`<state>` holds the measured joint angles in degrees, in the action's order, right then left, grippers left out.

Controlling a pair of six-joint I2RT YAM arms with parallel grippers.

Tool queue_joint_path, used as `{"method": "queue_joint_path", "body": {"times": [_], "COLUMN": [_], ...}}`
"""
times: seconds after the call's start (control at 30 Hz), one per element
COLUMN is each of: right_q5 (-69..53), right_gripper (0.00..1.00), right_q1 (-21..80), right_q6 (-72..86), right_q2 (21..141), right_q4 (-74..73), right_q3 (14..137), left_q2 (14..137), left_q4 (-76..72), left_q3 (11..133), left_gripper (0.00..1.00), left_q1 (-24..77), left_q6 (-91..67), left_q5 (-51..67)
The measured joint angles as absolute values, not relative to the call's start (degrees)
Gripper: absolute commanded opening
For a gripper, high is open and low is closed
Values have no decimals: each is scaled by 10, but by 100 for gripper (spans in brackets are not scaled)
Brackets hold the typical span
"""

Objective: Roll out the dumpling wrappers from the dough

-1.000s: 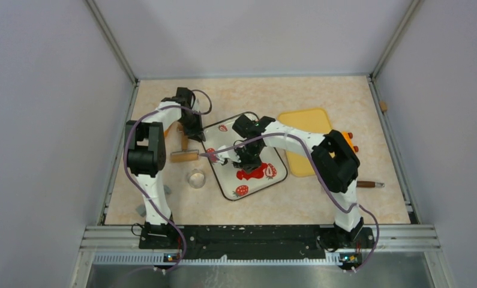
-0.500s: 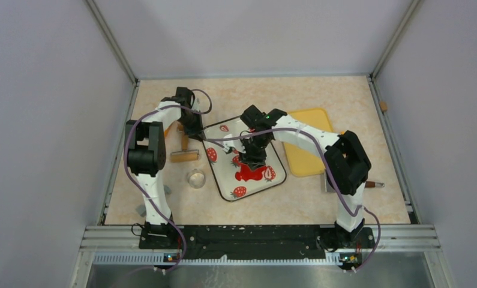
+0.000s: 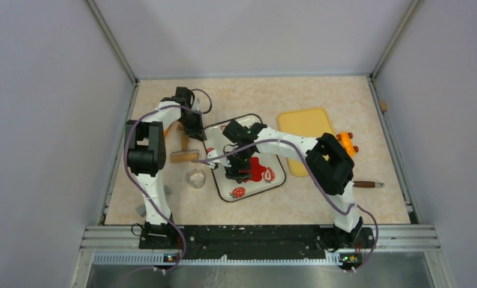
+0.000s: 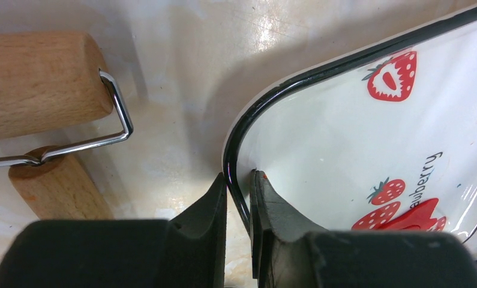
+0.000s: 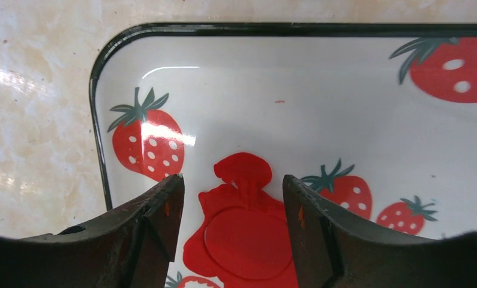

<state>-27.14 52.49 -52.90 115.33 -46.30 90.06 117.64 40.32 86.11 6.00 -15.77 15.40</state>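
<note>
Dough lies flattened inside the tray, a round wrapper stamped in it. The right gripper is partly open and empty above the tray; the tray's rim is pinched by the left gripper, likely for steadying.

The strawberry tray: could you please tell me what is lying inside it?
Flattened red dough lies in the tray, a round disc pressed into it, between the fingers of the open right gripper. Its near edge runs out of the wrist view; the arm covers part from above.
</note>
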Motion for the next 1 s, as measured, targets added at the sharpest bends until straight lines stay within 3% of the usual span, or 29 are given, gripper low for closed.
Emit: {"method": "queue_joint_path", "body": {"times": [0.13,0.37,0.57,0.7,1.0], "right_q5": [-266,-249,-239,-238,-236], "right_gripper": [62,50,27,20,13], "right_q1": [525,525,525,525,522], "right_q6": [-533,-538,-540,-539,-540], "right_q2": [1184,1185,1183,1177,1163], "right_q4": [-463,-446,-420,-413,-441], "right_q3": [899,877,866,857,851], "left_q2": [1176,1176,1176,1176,1177], "left_q4": [403,403,403,403,414], "left_q3": [861,861,861,861,861], "left_gripper": [0,0,0,0,0], "left_q1": [60,60,60,60,61], "left_q6": [-158,-158,-158,-157,-157], "left_q5": [155,155,155,155,159]}}
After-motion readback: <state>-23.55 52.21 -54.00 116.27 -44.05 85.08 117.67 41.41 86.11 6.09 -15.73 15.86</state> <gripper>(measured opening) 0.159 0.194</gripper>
